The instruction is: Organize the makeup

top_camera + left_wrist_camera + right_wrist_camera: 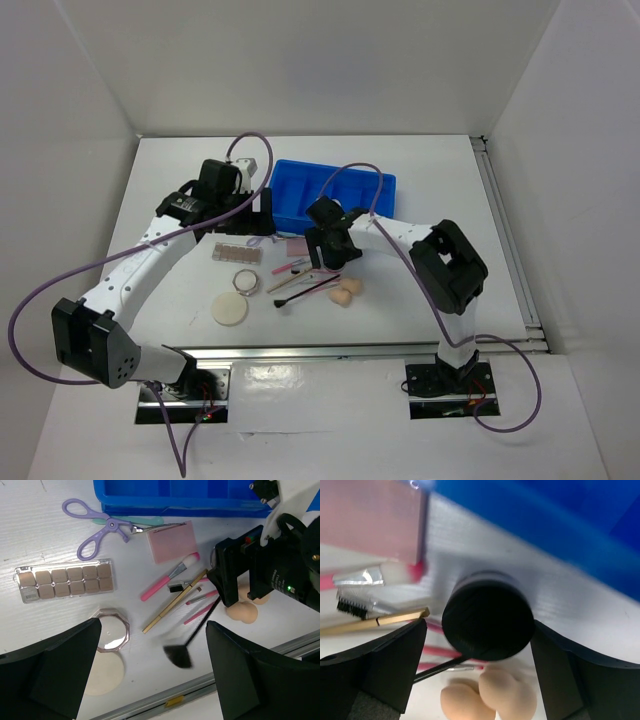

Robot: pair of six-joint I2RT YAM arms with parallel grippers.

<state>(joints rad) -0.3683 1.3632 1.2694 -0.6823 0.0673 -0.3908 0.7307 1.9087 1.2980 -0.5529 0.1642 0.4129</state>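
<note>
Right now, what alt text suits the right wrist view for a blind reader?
A black round compact sits between the spread fingers of the right gripper, a gap on its left. Peach sponges lie below it; a pink square pad and the blue tray lie beyond.

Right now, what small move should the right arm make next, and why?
Probably close the right gripper on the black round compact. The compact already sits between its fingers, a gap shows at one finger so it looks ungripped, and the blue tray where it likely belongs lies just beyond.
</note>
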